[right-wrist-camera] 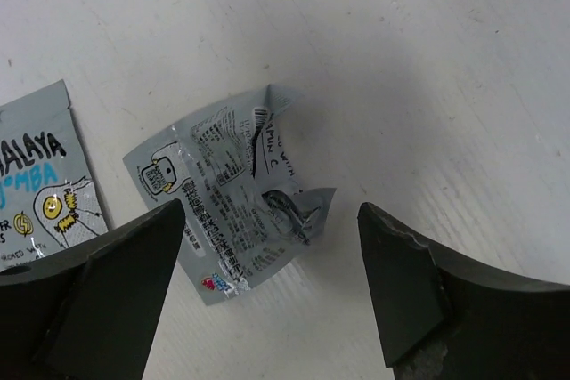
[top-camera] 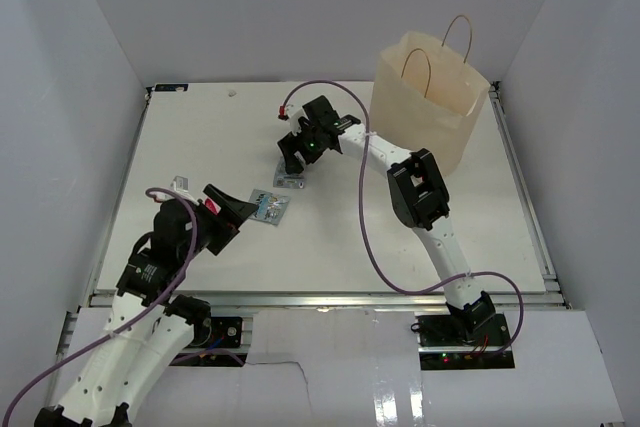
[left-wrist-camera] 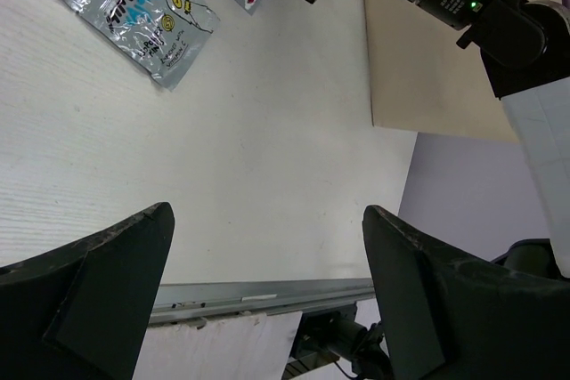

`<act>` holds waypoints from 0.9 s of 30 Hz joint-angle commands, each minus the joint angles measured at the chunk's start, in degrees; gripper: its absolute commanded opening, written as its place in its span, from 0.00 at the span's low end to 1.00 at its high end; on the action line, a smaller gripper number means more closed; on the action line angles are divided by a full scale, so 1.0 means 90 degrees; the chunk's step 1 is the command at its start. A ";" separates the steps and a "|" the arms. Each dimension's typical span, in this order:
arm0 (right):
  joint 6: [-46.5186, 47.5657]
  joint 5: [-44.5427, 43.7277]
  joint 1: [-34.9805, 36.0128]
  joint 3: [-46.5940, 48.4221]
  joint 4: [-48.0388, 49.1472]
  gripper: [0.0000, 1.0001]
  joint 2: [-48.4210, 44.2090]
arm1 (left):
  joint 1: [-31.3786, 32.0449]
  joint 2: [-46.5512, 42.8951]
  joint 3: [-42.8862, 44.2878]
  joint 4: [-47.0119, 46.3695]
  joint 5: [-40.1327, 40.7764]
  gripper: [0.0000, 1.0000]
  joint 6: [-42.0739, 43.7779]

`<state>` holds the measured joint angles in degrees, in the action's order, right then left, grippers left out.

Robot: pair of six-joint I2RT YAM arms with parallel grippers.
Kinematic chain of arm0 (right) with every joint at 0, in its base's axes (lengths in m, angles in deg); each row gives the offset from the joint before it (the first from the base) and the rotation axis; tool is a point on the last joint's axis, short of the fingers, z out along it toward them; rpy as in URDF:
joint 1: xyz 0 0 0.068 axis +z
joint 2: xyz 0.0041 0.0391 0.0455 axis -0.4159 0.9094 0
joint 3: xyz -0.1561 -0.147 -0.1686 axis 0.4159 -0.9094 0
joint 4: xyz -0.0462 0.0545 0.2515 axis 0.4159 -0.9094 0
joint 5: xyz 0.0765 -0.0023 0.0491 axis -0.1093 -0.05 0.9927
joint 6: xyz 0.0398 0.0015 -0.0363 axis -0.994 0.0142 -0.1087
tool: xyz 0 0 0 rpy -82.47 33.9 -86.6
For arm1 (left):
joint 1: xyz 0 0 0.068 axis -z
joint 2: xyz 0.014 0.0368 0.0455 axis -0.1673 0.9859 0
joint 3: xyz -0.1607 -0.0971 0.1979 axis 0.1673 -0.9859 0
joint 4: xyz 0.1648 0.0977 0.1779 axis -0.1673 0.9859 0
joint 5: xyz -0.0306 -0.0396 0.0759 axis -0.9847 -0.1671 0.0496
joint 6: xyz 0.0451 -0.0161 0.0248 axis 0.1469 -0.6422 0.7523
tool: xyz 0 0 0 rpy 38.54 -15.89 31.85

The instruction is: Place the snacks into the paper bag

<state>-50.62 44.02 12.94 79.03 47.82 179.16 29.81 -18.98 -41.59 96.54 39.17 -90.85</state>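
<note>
Crumpled silver-blue foil snack packet (right-wrist-camera: 236, 211) sits just below the right fingers (right-wrist-camera: 98, 300), spread wide and empty, looks lined up to straddle it. Left fingers (left-wrist-camera: 98, 291) gape empty too, near a flat silver-blue packet (left-wrist-camera: 142, 15). Tall tan paper bag (top-camera: 430, 97) stands open-mouthed at the white counter (top-camera: 330, 247)'s far right, ready for drops.

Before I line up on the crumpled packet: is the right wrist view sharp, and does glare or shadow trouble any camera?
Right wrist view: the crumpled packet is sharp, print readable, slight glints on creases; the fingers of the right hand are dark and soft. Left wrist view: the flat packet is crisp, no strong glare. Top view: even light, faint shadows, paper bag not washed out.
</note>
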 commanded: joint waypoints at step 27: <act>0.1939 0.2708 -0.0681 -0.3133 0.1014 0.08 -0.5089 | -0.0016 0.1975 -0.0743 -0.1478 0.0481 0.98 -0.1268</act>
<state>-39.56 63.95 7.43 52.25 52.98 145.65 29.81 -3.53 -47.95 89.37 42.65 -100.53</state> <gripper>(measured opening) 0.240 0.972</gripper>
